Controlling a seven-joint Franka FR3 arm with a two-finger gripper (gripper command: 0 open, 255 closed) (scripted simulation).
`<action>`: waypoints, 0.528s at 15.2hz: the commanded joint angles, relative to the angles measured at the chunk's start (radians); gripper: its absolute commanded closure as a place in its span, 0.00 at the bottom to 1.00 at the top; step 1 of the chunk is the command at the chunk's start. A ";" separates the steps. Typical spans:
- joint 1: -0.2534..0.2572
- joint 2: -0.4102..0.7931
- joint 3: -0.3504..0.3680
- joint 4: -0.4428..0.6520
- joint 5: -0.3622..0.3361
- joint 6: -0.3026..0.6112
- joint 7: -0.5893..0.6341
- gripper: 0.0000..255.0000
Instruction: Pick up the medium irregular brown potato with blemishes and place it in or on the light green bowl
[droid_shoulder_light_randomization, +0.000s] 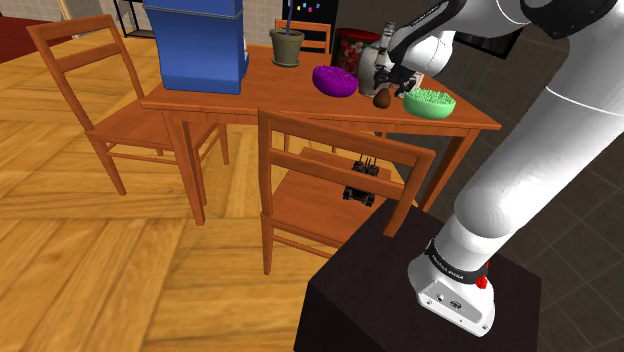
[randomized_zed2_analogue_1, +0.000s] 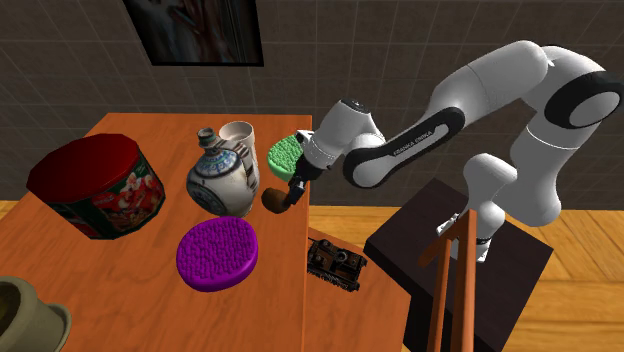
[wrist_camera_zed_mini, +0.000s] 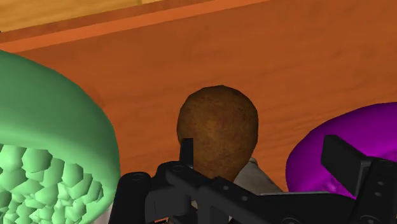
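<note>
Second exterior view: lettered arm (randomized_zed2_analogue_1: 400, 150) above potato (randomized_zed2_analogue_1: 271, 201)

Rounded brown potato (wrist_camera_zed_mini: 217, 130) sits just beside the light green bowl (wrist_camera_zed_mini: 51, 146)

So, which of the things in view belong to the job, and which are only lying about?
For the job:
brown potato
green bowl

Lying about:
purple bowl
round flask
white mug
red tin
blue box
grey-green pot
dark toy vehicle
</note>
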 joint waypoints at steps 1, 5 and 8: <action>-0.009 0.061 -0.016 0.043 0.106 0.033 -0.070 0.00; -0.024 0.124 0.001 0.077 0.203 0.053 -0.139 0.00; -0.040 0.173 0.022 0.103 0.272 0.065 -0.190 0.00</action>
